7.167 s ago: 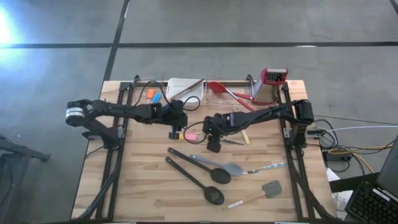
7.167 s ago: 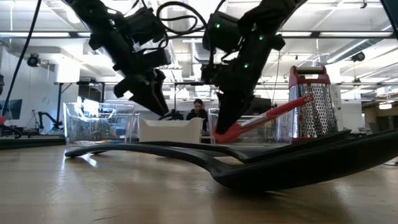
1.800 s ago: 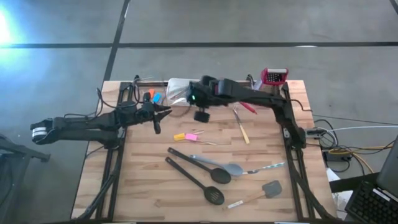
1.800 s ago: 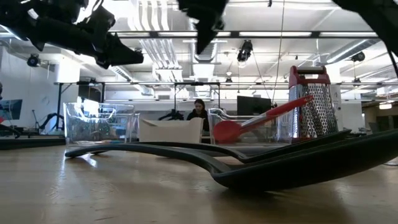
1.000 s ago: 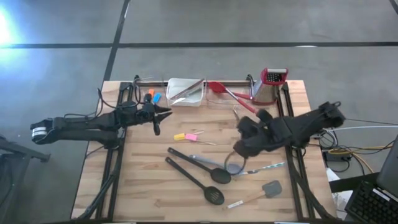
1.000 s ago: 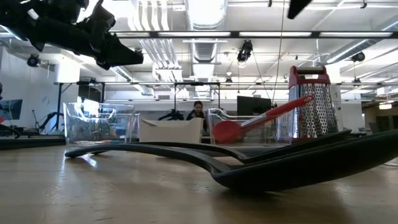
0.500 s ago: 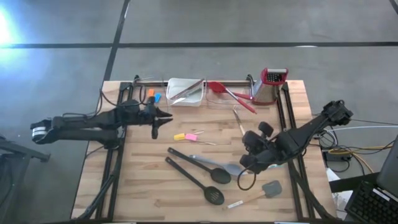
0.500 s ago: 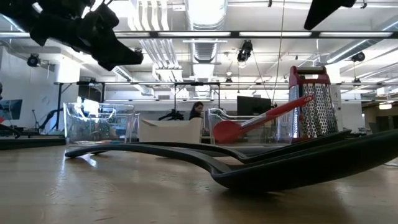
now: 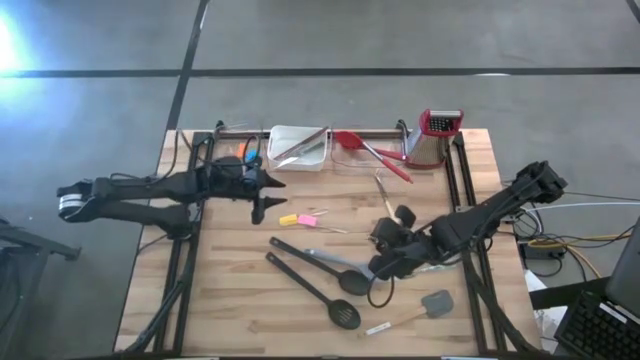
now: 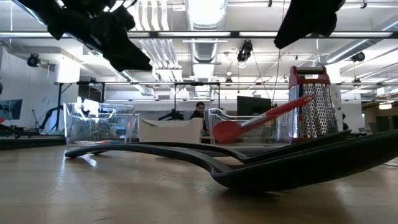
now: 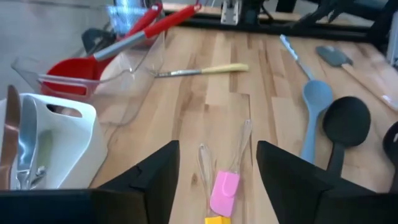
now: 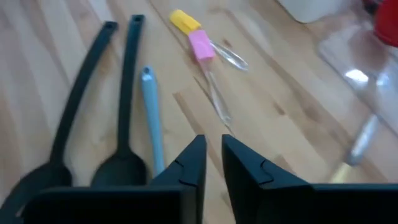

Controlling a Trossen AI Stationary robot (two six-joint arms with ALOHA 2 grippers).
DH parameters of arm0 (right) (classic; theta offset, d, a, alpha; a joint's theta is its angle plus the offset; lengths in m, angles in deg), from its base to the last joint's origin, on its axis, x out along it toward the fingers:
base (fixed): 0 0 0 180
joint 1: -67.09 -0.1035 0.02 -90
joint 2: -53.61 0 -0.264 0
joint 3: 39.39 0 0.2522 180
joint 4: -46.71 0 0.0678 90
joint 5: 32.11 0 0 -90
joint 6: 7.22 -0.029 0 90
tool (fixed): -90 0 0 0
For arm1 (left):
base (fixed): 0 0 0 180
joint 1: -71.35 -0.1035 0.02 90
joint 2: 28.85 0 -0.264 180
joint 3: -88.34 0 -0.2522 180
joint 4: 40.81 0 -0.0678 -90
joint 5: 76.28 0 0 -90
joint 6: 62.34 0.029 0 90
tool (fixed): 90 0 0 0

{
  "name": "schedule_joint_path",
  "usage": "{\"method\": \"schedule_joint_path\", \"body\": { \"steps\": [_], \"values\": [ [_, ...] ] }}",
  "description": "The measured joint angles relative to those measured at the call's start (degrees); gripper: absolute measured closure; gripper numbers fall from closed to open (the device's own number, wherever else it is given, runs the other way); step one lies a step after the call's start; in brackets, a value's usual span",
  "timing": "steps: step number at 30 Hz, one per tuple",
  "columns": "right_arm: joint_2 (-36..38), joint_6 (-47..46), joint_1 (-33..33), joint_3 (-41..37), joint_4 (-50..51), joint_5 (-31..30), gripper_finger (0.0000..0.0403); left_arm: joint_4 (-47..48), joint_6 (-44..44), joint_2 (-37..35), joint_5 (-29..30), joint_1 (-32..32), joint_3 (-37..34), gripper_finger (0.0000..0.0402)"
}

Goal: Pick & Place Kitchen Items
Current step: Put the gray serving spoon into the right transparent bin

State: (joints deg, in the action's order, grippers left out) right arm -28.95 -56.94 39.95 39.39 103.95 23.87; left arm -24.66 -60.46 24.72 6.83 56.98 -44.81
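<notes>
Kitchen items lie loose on the wooden table: a pink and a yellow small spatula (image 9: 300, 219), two black spoons (image 9: 318, 272), a blue-grey spoon (image 9: 352, 262), a grey spatula (image 9: 436, 302) and a yellow-handled fork (image 9: 388, 205). My left gripper (image 9: 265, 196) hovers open just left of the pink spatula (image 11: 224, 190). My right gripper (image 9: 380, 264) hangs over the spoons' heads, tilted down. Its fingers stand a narrow gap apart (image 12: 214, 165) above the blue-grey spoon's handle (image 12: 151, 118), with nothing between them.
Along the far edge stand a white tray (image 9: 297, 146) holding metal tongs, a clear container with red utensils (image 9: 372, 152) and a red-topped grater (image 9: 436, 135). Small orange and blue pieces (image 9: 245, 155) lie by the left arm. Dark rails run down both table sides.
My right gripper has risen and swung toward the table's right, ending over the spoons' heads. My left gripper has risen and moved a little toward the table's left, away from the pink and yellow pieces. No item has moved.
</notes>
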Motion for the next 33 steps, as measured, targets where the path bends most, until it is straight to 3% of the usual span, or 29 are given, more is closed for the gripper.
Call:
{"method": "schedule_joint_path", "body": {
  "steps": [8, 15, 24, 33],
  "values": [
    [-0.4, 4.8, 3.4, -7.8, -19.5, 7.4, 0.0289, -0.2, 0.2, 4.4, 0.0, 0.0, 2.3, 0.0174],
    [-6.2, 7.0, 5.5, -10.2, -25.5, 14.8, 0.0261, -0.3, 1.0, 4.8, 0.1, 0.0, 2.4, 0.0174],
    [-18.1, 13.9, 7.5, -2.2, -25.5, 20.1, 0.0245, -0.3, 1.0, 4.5, 0.1, 0.1, 2.4, 0.0174],
    [-28.1, 16.3, 9.6, 7.2, -14.9, 23.0, 0.0252, 0.2, 1.0, 4.5, 0.1, 0.1, 2.3, 0.0174]
  ]
}}
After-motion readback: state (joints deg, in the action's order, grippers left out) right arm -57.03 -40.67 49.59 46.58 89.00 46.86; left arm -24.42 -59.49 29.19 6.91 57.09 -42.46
